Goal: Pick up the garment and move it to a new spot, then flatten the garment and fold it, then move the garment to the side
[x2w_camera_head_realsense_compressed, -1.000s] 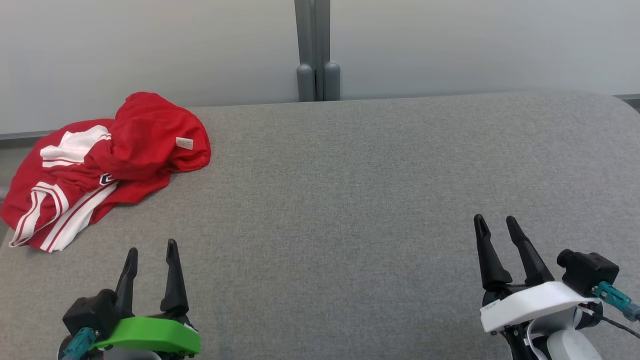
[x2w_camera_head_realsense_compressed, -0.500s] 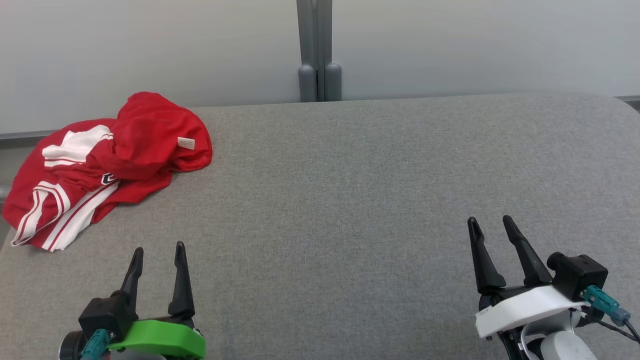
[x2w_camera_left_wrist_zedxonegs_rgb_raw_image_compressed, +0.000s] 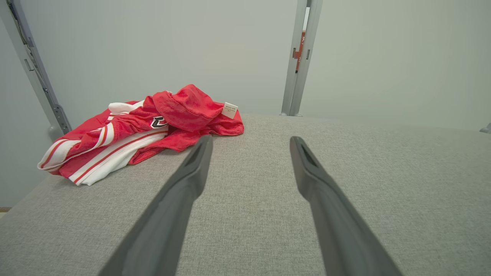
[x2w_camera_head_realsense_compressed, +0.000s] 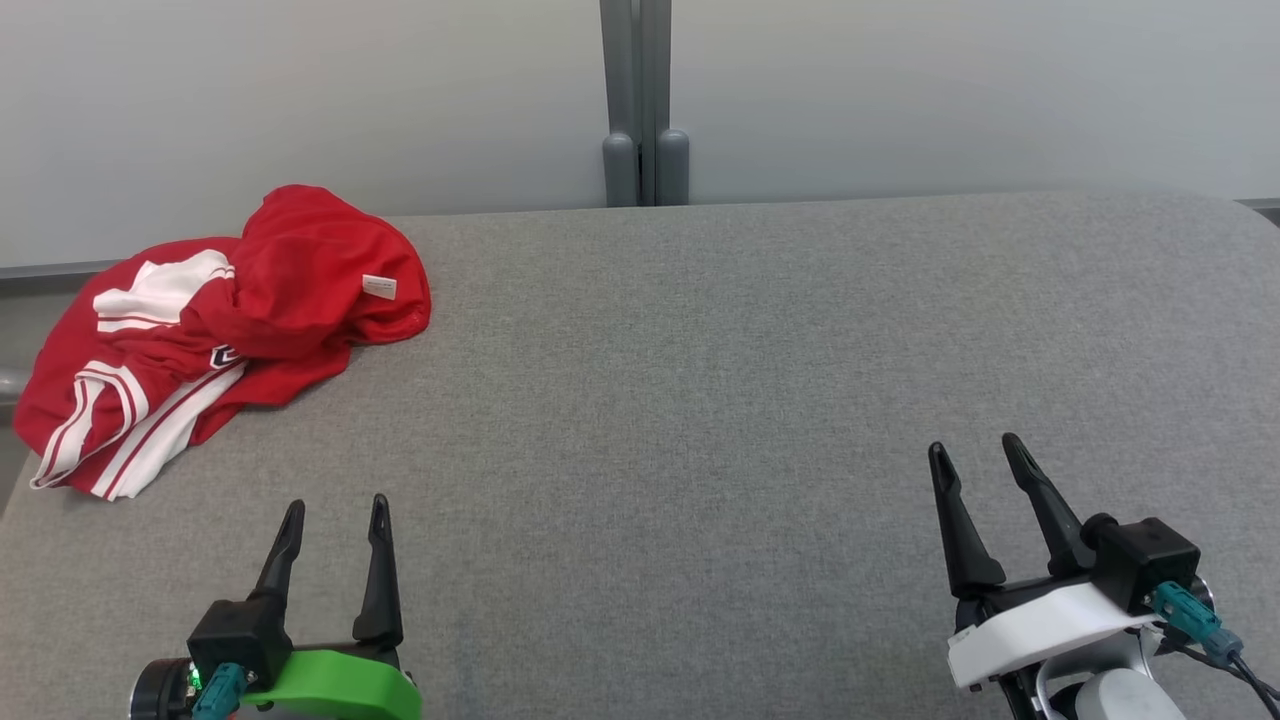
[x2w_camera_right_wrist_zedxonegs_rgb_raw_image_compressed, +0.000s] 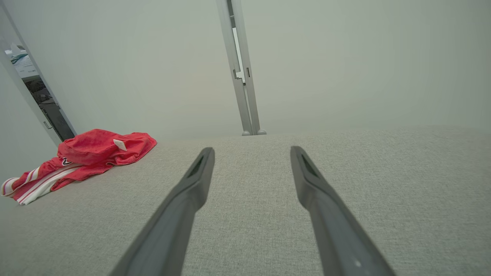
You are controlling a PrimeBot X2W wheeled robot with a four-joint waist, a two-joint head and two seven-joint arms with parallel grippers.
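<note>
Lying crumpled at the far left of the table [x2w_camera_head_realsense_compressed: 700,400], the garment [x2w_camera_head_realsense_compressed: 220,330] looks untouched — no step is done. The left pincer [x2w_camera_head_realsense_compressed: 335,505] and right pincer [x2w_camera_head_realsense_compressed: 975,445] hover near the front, fingers apart and empty; pickup, flattening, folding and moving aside are all left.

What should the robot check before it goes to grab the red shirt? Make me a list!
1. Is the left gripper open and holding nothing: ok.
2. Is the right gripper open and holding nothing: ok.
3. Is the red garment in sight, at the far left of the table: ok.
4. Is the way from the left gripper to the red garment free: ok.
5. Is the red garment flat: not ok, it lies bunched up.
6. Is its left edge fully on the table: cannot tell.
</note>
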